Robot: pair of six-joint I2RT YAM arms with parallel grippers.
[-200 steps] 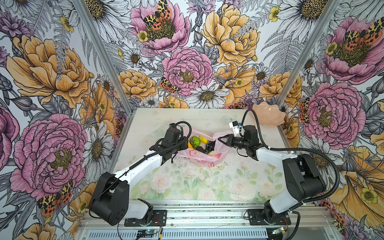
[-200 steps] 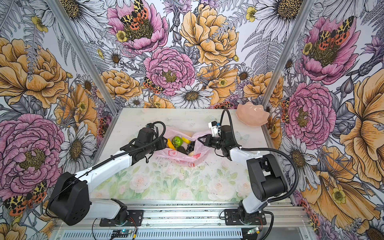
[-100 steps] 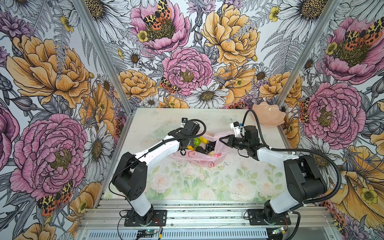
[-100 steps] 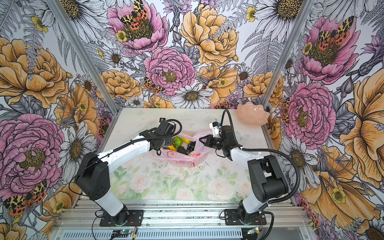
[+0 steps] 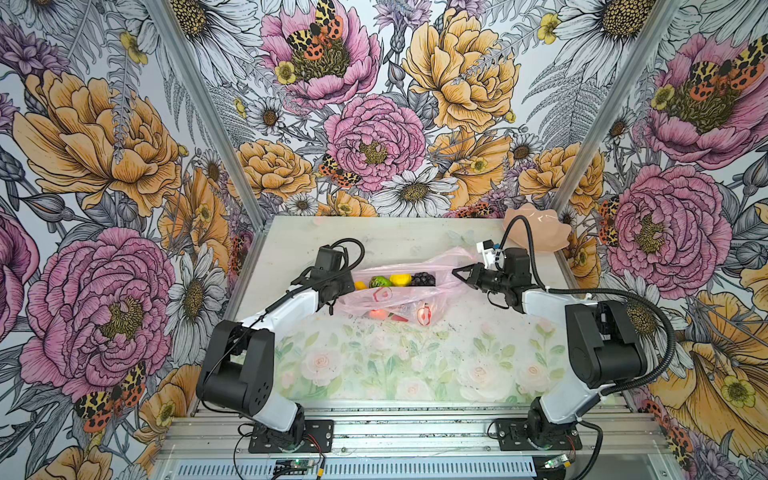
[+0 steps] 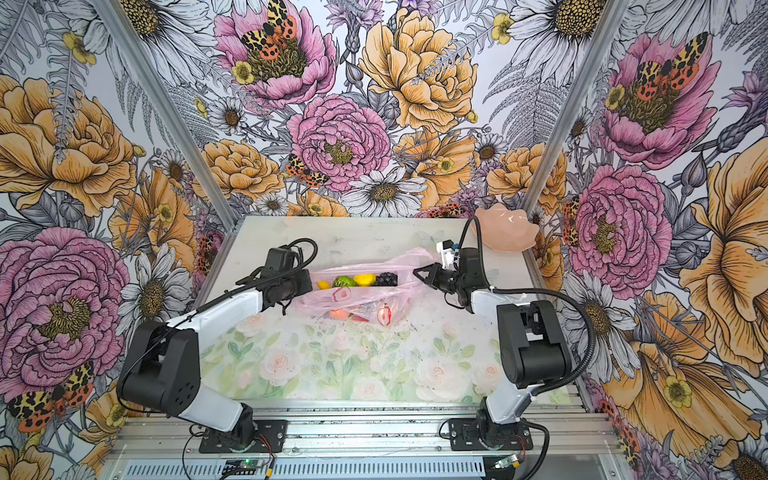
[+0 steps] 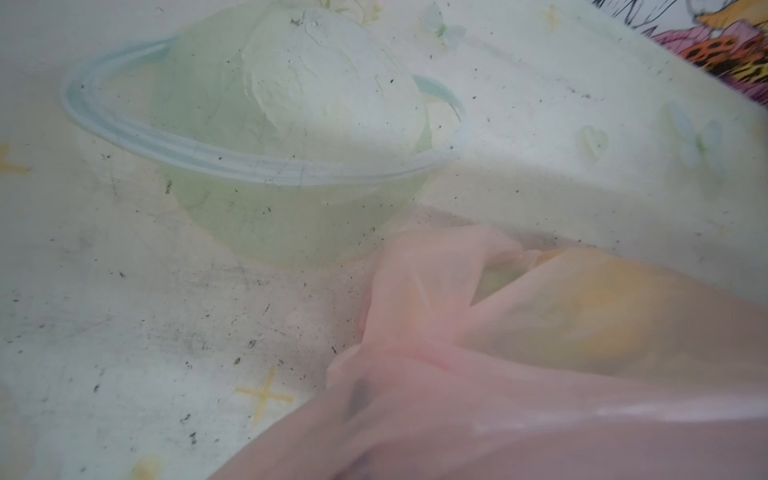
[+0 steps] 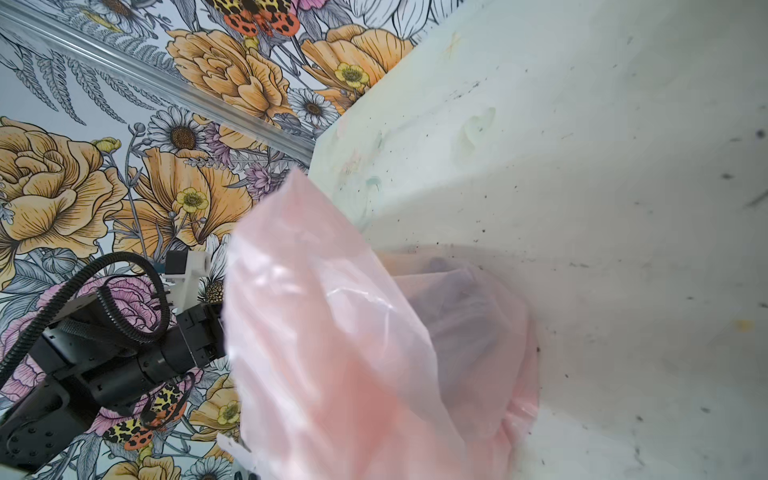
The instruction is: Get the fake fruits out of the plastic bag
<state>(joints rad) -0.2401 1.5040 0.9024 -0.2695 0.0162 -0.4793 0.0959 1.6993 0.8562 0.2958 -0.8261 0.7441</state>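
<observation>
Our left gripper [image 5: 350, 286] has just snapped shut from a wide stance. The left wrist view shows pink film bunched where it pinches, so we judge it clamped on the left rim of the plastic bag [image 7: 399, 353]. The right gripper [image 5: 458, 274] stays closed on the opposite rim.

With 2 holds, the bag's mouth, slack a second ago, is drawn into a long slot between the grippers. Inside, 4 fake fruits lie in a row in both top views: a small orange-yellow piece [image 5: 360, 285], the green avocado [image 5: 380, 281], the yellow lemon [image 5: 400, 279] and the dark grape bunch [image 5: 422, 278]. All are still inside the bag, which rests mid-table [image 5: 374, 365], well apart from the peach bowl [image 5: 536, 235].

We think the opening is secured, but no fruit is out yet, and neither gripper is free to pick.
</observation>
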